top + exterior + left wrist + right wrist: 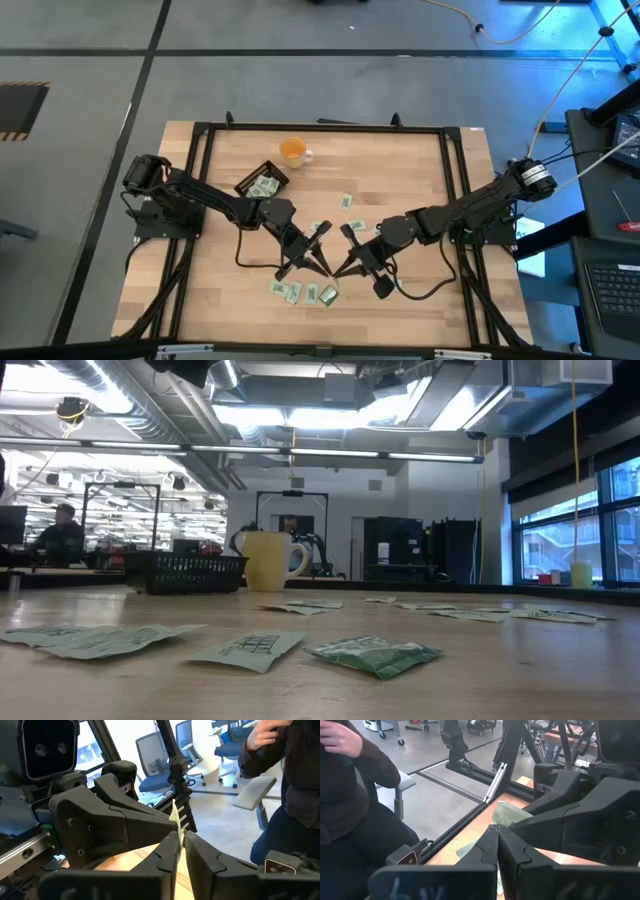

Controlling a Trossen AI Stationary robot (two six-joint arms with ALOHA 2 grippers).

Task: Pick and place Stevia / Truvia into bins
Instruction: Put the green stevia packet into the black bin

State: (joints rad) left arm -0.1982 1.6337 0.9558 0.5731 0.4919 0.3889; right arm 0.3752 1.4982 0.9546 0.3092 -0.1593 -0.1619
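Both grippers meet tip to tip above the table's near middle, my left gripper (322,264) coming from the left and my right gripper (338,265) from the right. Each is shut on one pale green sachet (174,816) held between them. Neither gripper shows in the low view. More sachets (309,293) lie flat on the wood below them, and others (346,201) lie farther back. The black tray (262,182) stands at the far left with sachets inside. In the low view, a green sachet (375,653) lies nearest and the tray (188,572) stands behind. My left gripper (181,838) pinches the sachet's one edge (179,834) between its two fingertips, coming from the table's left. The sachet stands on edge beyond the tips, lifted clear of the table. My right gripper (497,828) pinches the same sachet's other edge (501,818) between its fingertips, coming from the table's right, facing the left gripper.
An orange cup (292,150) with a white handle stands just right of the tray near the far edge. A black frame (455,200) runs around the tabletop. Cables trail on the wood near both arms. A seated person (355,795) shows beyond the table.
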